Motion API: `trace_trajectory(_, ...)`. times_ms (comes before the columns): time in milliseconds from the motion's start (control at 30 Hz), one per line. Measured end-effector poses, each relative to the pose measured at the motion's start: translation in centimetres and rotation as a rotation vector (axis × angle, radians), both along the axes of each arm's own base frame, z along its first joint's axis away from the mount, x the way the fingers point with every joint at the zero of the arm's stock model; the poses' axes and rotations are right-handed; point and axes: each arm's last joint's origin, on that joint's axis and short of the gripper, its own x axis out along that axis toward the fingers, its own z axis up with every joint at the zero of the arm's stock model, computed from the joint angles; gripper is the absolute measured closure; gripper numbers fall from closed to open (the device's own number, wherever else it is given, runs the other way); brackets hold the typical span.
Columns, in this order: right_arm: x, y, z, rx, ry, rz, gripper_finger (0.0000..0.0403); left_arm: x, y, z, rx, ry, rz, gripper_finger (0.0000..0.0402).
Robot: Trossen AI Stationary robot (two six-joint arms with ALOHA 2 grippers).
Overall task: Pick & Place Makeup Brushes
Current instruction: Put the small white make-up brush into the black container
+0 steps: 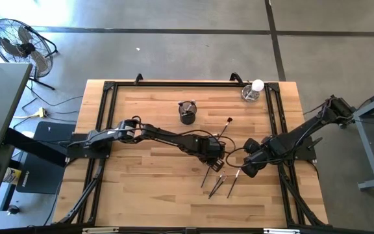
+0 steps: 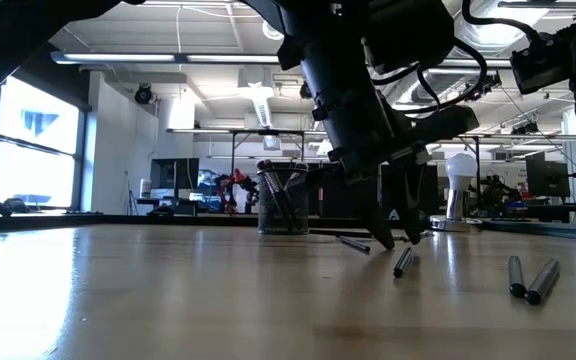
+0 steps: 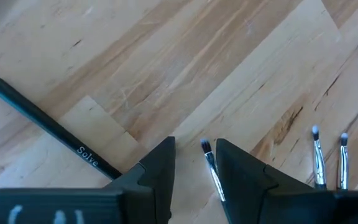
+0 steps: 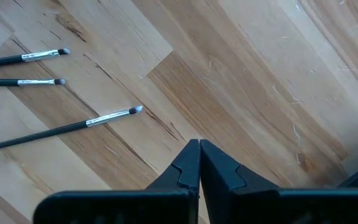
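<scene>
My left gripper (image 1: 217,158) reaches to the table's middle, points down and is open. In the left wrist view its fingertips (image 3: 194,144) stand on either side of a thin silver-ferruled makeup brush (image 3: 211,167) lying flat on the wood, with a gap on each side. A dark-handled brush (image 3: 42,121) runs under one finger. Two more brushes (image 3: 317,155) lie beside them. My right gripper (image 1: 244,171) hovers just right of this, shut and holding nothing (image 4: 199,144). Three loose brushes (image 4: 61,127) lie ahead of it. One reddish-tipped brush (image 1: 226,127) lies farther back.
A small black cup (image 1: 187,112) holding brushes stands toward the far middle of the table. A clear glass with a white ball (image 1: 253,91) sits at the far right corner. Black frame rails (image 1: 102,123) run along the table's sides. Bare wood lies left and near.
</scene>
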Motion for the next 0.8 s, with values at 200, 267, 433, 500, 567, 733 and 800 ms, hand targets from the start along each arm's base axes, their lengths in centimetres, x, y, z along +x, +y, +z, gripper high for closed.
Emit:
trace_trajectory(200, 0.0, 0.0, 0.0, 0.000, 0.000, 0.001, 0.0401, 0.0, 0.3, 0.0, -0.023, 0.008, 0.008, 0.0287)
trace_trajectory(267, 0.0, 0.0, 0.0, 0.000, -0.001, 0.001, 0.0401, -0.1, 0.3, -0.1, -0.037, 0.021, 0.003, 0.0287)
trace_trajectory(433, 0.0, 0.0, 0.0, -0.002, -0.003, -0.002, 0.0397, -0.7, 0.3, -0.2, -0.067, 0.093, 0.048, 0.0287)
trace_trajectory(500, 0.0, 0.0, 0.0, -0.002, -0.003, -0.003, 0.0397, -0.9, 0.3, -0.1, -0.066, 0.108, 0.050, 0.0287)
trace_trajectory(567, 0.0, 0.0, 0.0, -0.001, -0.004, -0.004, 0.0400, -1.9, 0.4, 0.9, -0.047, 0.154, 0.019, 0.0287)
trace_trajectory(733, 0.2, 0.1, 0.0, 0.010, -0.024, -0.010, 0.0399, -3.5, 0.6, 4.9, -0.012, 0.157, -0.052, 0.0293)
trace_trajectory(800, 0.4, 0.2, 0.0, 0.017, -0.046, -0.023, 0.0396, -4.0, 0.7, 6.3, 0.003, 0.143, -0.087, 0.0311)
